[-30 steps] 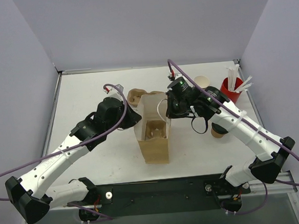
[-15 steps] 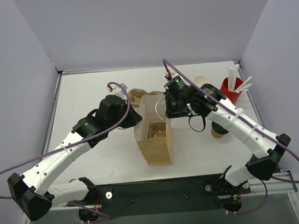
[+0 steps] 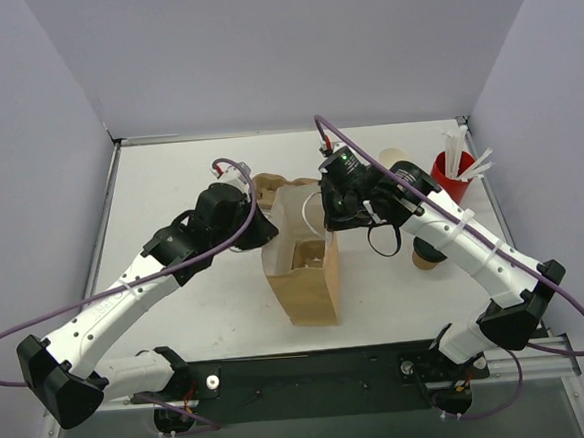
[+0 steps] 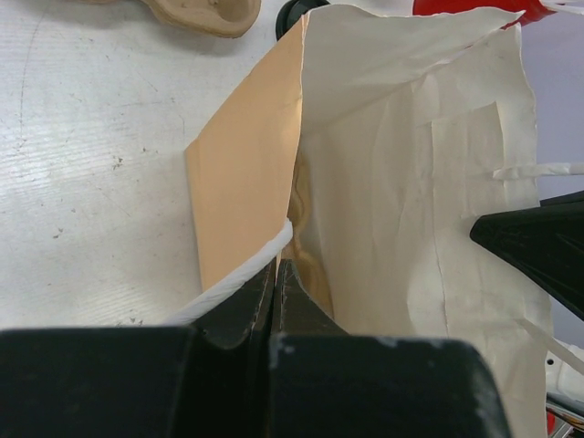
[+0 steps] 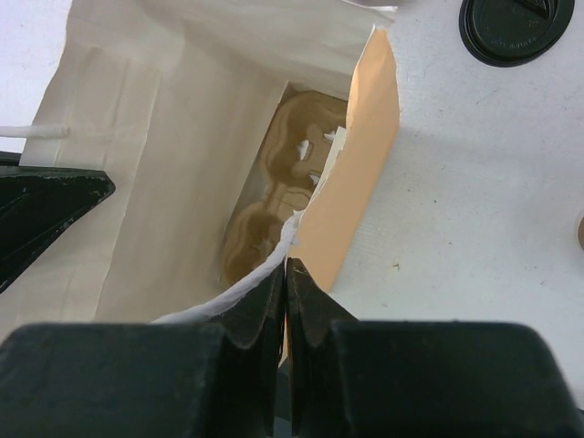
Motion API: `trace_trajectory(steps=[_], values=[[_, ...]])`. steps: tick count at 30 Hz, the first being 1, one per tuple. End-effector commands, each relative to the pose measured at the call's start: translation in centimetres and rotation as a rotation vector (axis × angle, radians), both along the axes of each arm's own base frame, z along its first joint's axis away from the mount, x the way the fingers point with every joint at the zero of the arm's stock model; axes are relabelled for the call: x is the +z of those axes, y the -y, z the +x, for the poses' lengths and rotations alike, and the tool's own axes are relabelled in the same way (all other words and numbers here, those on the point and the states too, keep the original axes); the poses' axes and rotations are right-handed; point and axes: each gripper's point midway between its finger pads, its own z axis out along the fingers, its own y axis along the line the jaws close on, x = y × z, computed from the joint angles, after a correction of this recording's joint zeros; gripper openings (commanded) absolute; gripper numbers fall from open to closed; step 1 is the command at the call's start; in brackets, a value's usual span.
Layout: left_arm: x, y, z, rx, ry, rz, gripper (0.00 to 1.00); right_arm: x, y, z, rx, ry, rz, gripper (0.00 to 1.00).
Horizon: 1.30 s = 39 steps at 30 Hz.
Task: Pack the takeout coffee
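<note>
White table (image 3: 170,187): pulp carrier (image 3: 266,188), red cup (image 3: 449,176), tan cup (image 3: 395,158).

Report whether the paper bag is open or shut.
Open. Left gripper and right gripper hold its sides apart; a pulp carrier shows inside the paper bag.

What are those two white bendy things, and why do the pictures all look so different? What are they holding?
They are two robot arms, bolted to a table. The big picture looks down from above. The other two come from little cameras on each arm's wrist, so you see black pincers up close. The left gripper and the right gripper are each pinched shut on one side of the rim of a brown paper bag, holding its mouth open. Inside sits a pulp cup carrier. On the table are a tan paper cup, a red cup with straws, a black lid and a second pulp carrier.
</note>
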Motion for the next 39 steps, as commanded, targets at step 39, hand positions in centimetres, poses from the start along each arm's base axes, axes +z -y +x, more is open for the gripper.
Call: trace_trajectory(steps=[39], values=[[-1.3,0.6,0.9,-0.034,-0.006,0.081,0.0,-3.9,-1.9,2.0,0.003,0.004,-0.007,0.0]])
